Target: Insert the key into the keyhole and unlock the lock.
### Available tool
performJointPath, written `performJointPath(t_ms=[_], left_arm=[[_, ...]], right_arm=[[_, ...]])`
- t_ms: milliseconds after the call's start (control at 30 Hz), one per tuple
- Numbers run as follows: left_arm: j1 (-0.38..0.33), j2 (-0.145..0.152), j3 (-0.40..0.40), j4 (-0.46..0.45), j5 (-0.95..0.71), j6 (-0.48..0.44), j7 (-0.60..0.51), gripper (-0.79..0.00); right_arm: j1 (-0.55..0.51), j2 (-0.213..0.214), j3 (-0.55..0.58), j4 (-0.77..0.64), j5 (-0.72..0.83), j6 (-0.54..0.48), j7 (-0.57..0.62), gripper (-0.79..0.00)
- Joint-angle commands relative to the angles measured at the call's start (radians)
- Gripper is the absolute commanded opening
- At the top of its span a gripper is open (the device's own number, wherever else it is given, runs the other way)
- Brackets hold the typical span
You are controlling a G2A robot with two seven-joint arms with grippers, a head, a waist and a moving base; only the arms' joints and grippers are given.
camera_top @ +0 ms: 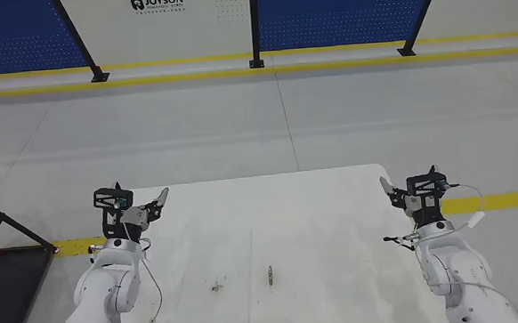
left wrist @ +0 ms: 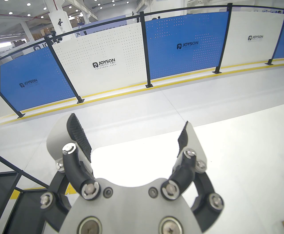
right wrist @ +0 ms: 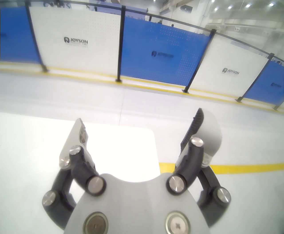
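Two small metal things lie on the white table [camera_top: 333, 210] near its front middle. One is a small cluster [camera_top: 217, 285], the other a narrow piece [camera_top: 270, 275]; I cannot tell which is the key and which the lock. My left gripper [camera_top: 146, 208] hovers at the table's far left corner, open and holding nothing [left wrist: 129, 124]. Above the far right corner my right gripper [camera_top: 402, 195] is also open and without a load [right wrist: 139, 116]. Both grippers are well away from the two pieces.
A faint rectangular sheet [camera_top: 202, 254] lies on the table under the small cluster. A black frame [camera_top: 1, 240] stands left of the table. Beyond the far edge are grey floor and blue and white fence panels [camera_top: 339, 9].
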State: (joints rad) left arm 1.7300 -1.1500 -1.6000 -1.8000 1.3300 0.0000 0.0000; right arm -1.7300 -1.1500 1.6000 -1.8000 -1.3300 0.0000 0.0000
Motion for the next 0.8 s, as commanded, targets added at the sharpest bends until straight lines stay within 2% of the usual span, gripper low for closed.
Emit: performJointPath(t_ms=[0,233,333,433,533,667,767], left_arm=[[0.000,0.000,0.000,0.000,0.000,0.000,0.000,-0.001],[-0.001,0.000,0.000,-0.001,0.001,-0.002,0.000,0.000],[0.001,0.004,-0.007,-0.004,0.017,-0.065,-0.018,0.000],[0.025,0.009,-0.034,-0.039,-0.034,-0.172,-0.056,0.000],[0.072,0.019,-0.082,-0.096,-0.107,-0.318,-0.128,0.000],[0.160,0.032,-0.128,-0.193,-0.135,-0.487,-0.264,0.000],[0.234,0.040,-0.124,-0.260,-0.134,-0.614,-0.368,0.000]], right_arm=[[0.000,0.000,0.000,0.000,0.000,0.000,0.000,-0.001],[0.000,0.000,0.000,0.000,0.000,0.000,0.000,0.000],[0.002,0.000,-0.004,0.002,-0.004,-0.014,-0.006,0.000],[-0.004,-0.001,-0.021,-0.004,-0.047,-0.035,-0.025,0.000],[-0.009,0.000,-0.042,-0.017,-0.091,-0.072,-0.043,0.000],[0.007,0.003,-0.066,-0.029,-0.161,-0.121,-0.018,0.000],[0.034,0.002,-0.091,-0.045,-0.205,-0.131,0.024,0.000]])
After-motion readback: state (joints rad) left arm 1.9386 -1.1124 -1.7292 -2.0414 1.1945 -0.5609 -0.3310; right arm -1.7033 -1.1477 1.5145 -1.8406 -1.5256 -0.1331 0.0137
